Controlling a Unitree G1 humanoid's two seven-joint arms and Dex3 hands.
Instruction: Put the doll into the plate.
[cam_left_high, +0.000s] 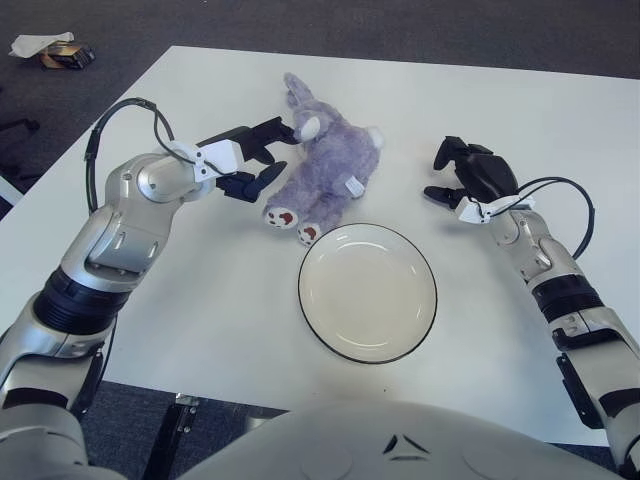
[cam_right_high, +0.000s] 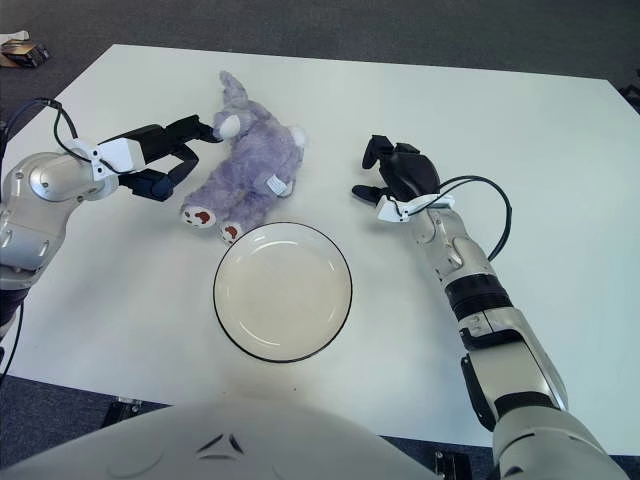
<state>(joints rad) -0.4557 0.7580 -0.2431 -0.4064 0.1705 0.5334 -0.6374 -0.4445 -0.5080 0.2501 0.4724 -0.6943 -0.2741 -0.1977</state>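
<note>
My left hand (cam_left_high: 258, 160), fingers spread beside the purple doll (cam_left_high: 325, 165), seemingly not yet touching, should close round its body before lifting toward the plate (cam_left_high: 330, 330).

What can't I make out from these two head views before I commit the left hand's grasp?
- Contact between left hand fingers and doll: both views, too close to tell.
- Doll's underside: hidden by its body.
- Right hand palm: faces away.
- Plate: fully visible.
</note>
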